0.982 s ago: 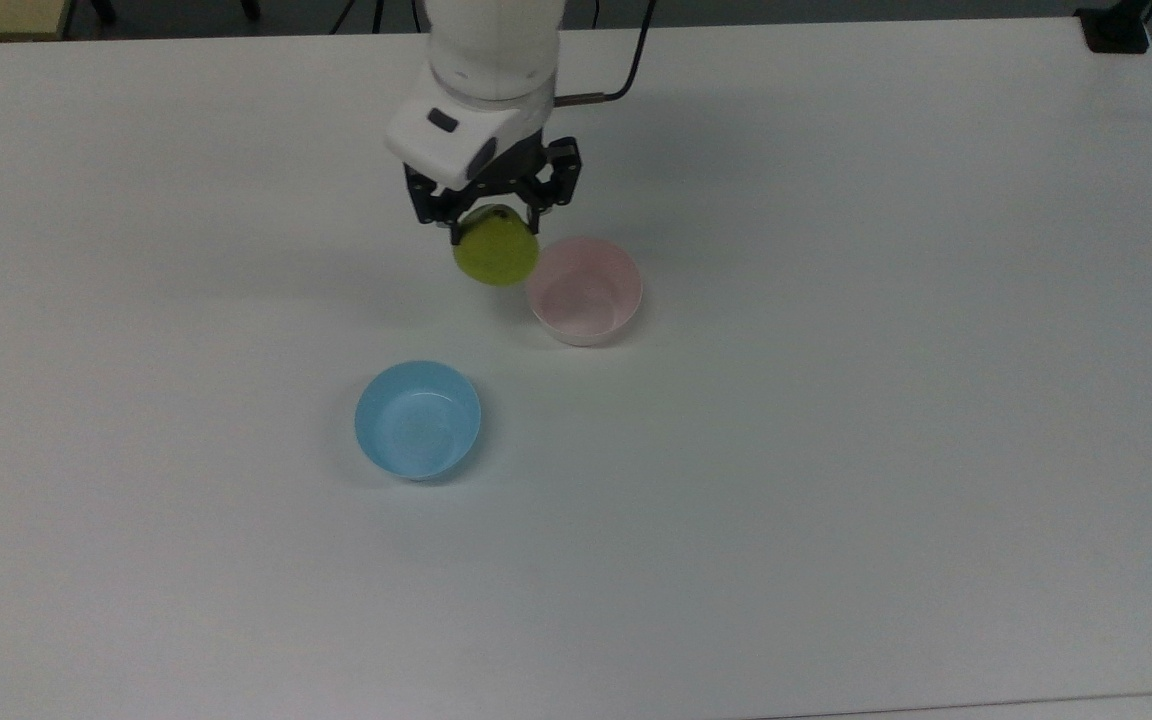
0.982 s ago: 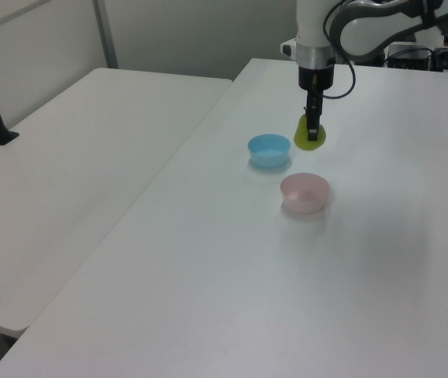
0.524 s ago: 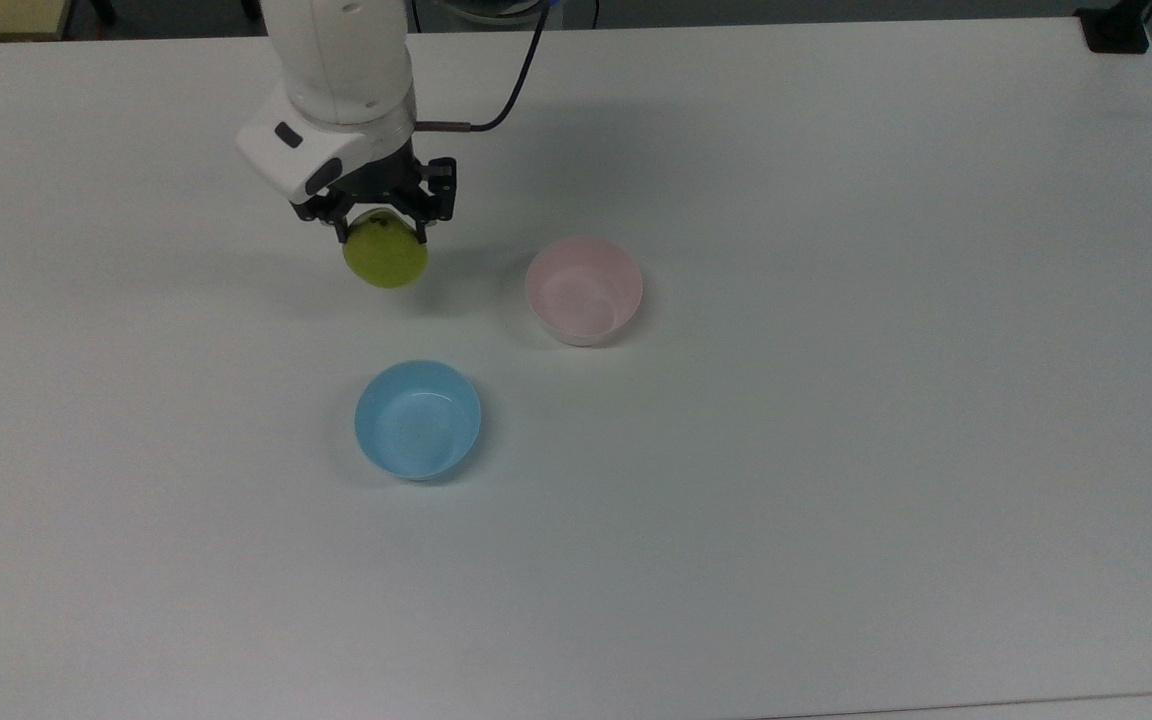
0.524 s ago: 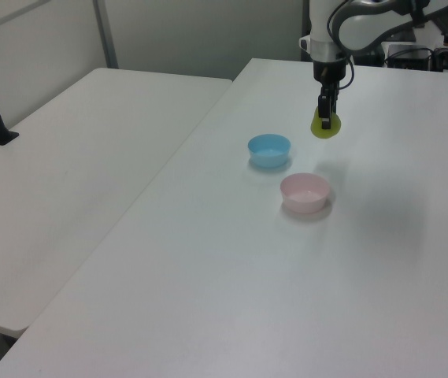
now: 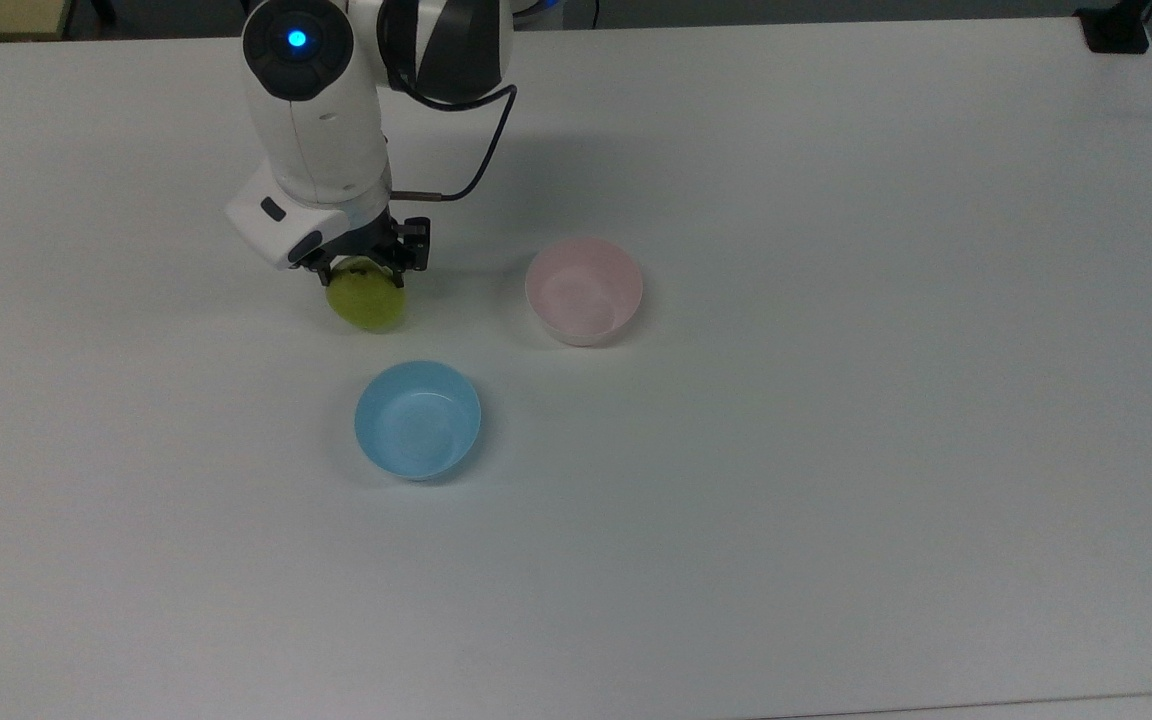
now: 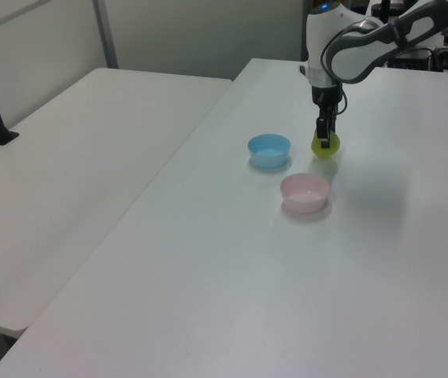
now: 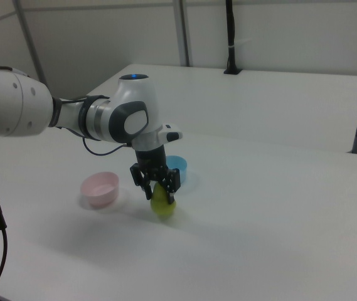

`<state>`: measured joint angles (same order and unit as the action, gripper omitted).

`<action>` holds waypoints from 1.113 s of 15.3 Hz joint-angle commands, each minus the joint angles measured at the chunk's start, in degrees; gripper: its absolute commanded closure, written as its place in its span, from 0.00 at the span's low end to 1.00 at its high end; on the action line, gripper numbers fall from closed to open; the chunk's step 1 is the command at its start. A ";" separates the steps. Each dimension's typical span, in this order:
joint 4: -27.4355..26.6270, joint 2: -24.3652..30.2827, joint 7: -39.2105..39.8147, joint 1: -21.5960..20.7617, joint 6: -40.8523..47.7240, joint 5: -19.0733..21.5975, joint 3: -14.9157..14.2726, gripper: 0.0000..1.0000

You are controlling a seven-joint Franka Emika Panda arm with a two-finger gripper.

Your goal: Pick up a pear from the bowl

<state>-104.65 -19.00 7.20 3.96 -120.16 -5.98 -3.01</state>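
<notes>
In the top view the gripper (image 5: 364, 272) has its two black fingers closed on the narrow upper part of the pear (image 5: 367, 301), so the fruit hangs below them with its wide end down, well apart from the pink bowl (image 5: 584, 291), which sits to the top view's right and holds nothing. The light blue bowl (image 5: 418, 419) lies below the pear in the top view, near but not under it, and the white table (image 5: 836, 450) carries nothing else in this area. In the left view the gripper (image 6: 323, 135) points straight down and the pear (image 6: 325, 146) is very low, near the table surface or perhaps on it; I cannot tell which, because no gap is visible. The pink bowl (image 6: 305, 192) stands in front of it and the blue bowl (image 6: 269, 150) to its left there. In the right view the gripper (image 7: 157, 182) holds the pear (image 7: 163, 202) by its top, the fruit appears close above its own shadow, with the blue bowl (image 7: 177, 165) behind and the pink bowl (image 7: 100, 188) to the right view's left. I judge that the picking is already done and the step in hand is to bring the fruit down beside the bowls. To do it well, the arm should go down slowly and straight, keep the grip firm until the wide end rests on the table, and open only then, because a round fruit released too high can roll toward the blue bowl.
</notes>
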 commanded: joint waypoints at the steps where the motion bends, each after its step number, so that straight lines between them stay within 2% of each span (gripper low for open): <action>1: -0.90 0.29 0.62 0.00 -1.22 -1.31 0.03 0.14; 3: -0.90 0.37 0.62 0.00 -1.13 -1.58 0.03 0.00; 8: -0.29 3.70 0.18 -0.09 1.49 -1.75 0.03 0.00; 12: 4.01 6.87 -0.78 -1.05 9.05 -1.49 0.64 0.00; 17: 4.63 11.61 -10.26 -7.90 11.61 -1.40 0.64 0.00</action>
<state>-99.32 -10.75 3.26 0.38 -110.75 -6.86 -2.18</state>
